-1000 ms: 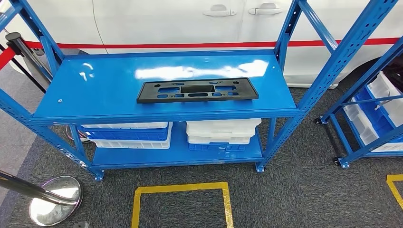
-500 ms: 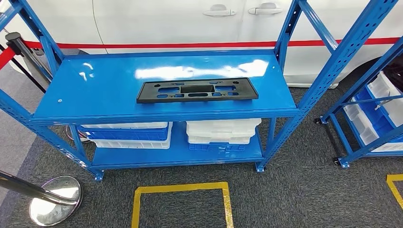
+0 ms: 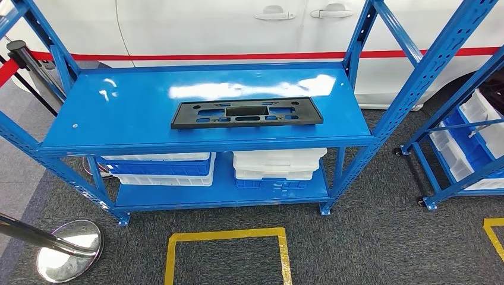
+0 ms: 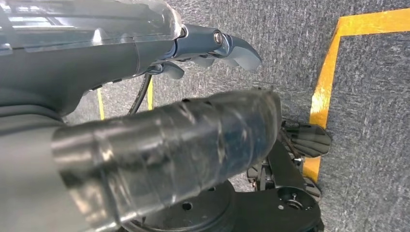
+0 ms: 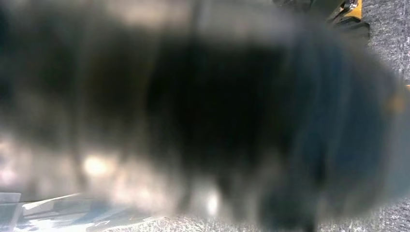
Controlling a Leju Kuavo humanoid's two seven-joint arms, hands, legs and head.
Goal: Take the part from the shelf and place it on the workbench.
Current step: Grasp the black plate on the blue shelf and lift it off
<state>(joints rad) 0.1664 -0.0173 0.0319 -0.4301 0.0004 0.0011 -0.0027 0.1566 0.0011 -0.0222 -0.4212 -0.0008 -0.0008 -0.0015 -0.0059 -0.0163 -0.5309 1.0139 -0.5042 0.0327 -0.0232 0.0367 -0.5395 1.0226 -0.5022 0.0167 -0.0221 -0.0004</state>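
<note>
Head view shows the black part (image 3: pixel 246 113) lying flat mid-shelf (image 3: pixel 119 113), near the front edge, within reach. Left hand (image 4: pixel 159 130) hangs over the carpet, fingers apart, holding nothing. Right hand (image 5: pixel 203 116) is blurred, so I cannot tell its state.

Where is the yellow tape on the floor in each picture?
Head view: yellow tape frames a square on the grey carpet, in front of the blue shelf.
Left wrist view: a yellow tape corner beyond the left hand.
Right wrist view: too blurred to tell.
Shared landmark: the carpet.
</note>
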